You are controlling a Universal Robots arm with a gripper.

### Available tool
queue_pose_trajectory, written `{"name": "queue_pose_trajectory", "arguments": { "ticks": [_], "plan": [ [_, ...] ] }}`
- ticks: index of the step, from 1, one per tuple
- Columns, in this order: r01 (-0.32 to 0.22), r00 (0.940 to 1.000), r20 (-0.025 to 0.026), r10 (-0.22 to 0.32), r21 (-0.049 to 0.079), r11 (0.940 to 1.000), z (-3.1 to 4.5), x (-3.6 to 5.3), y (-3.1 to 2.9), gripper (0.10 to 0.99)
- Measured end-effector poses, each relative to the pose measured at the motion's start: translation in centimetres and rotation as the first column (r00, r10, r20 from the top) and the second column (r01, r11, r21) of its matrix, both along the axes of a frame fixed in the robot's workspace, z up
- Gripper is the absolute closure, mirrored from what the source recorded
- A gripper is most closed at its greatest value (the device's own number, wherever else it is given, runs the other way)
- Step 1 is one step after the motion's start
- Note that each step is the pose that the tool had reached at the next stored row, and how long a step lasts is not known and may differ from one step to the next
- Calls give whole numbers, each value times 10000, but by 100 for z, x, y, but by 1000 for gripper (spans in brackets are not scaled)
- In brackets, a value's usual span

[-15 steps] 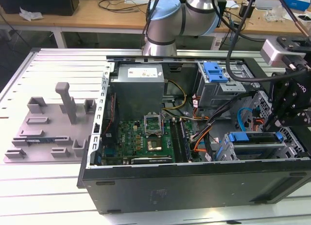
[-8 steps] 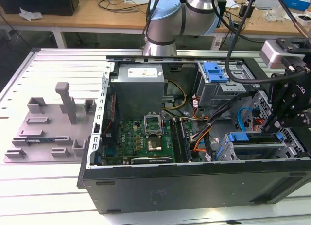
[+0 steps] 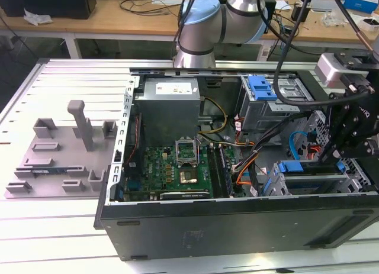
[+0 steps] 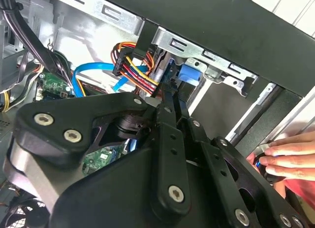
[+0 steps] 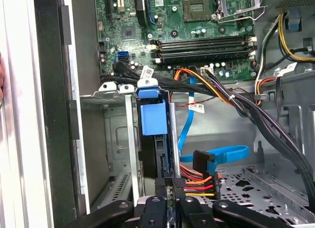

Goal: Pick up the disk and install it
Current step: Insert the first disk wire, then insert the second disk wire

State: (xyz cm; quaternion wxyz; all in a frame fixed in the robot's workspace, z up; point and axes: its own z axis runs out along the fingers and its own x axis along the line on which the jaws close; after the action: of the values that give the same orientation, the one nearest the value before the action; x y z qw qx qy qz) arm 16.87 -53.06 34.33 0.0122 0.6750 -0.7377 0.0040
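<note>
reaching into the open computer case point(image 3: 237, 226), the claw point(image 3: 331, 158) sits at about three o'clock in the exterior view, down in the drive cage point(image 5: 118, 139). the disk point(image 5: 153, 134) stands on edge in a slot of that cage, its blue bracket facing up, presumably so it can slide along the rails. in the first wrist view the claw's fingers point(image 5: 162, 208) look pinched narrowly on the disk's near edge, likely guiding it in. a person's hand point(image 4: 290, 161) is beside the case, holding a small dark object. cables point(image 5: 211, 179) crowd just beside the slot.
</note>
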Motion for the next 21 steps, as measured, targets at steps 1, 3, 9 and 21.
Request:
{"name": "queue_pose_trajectory", "arguments": {
  "ticks": [1,3,9,21],
  "plan": [
    [-2,10000,1,2,1,10000,-11,0,0,922],
    [-62,10000,-49,62,5,10000,-56,-1,0,914],
    [-63,10000,-39,63,0,10000,198,0,59,847],
    [-64,10000,-39,64,-2,10000,199,0,70,847]
  ]
}}
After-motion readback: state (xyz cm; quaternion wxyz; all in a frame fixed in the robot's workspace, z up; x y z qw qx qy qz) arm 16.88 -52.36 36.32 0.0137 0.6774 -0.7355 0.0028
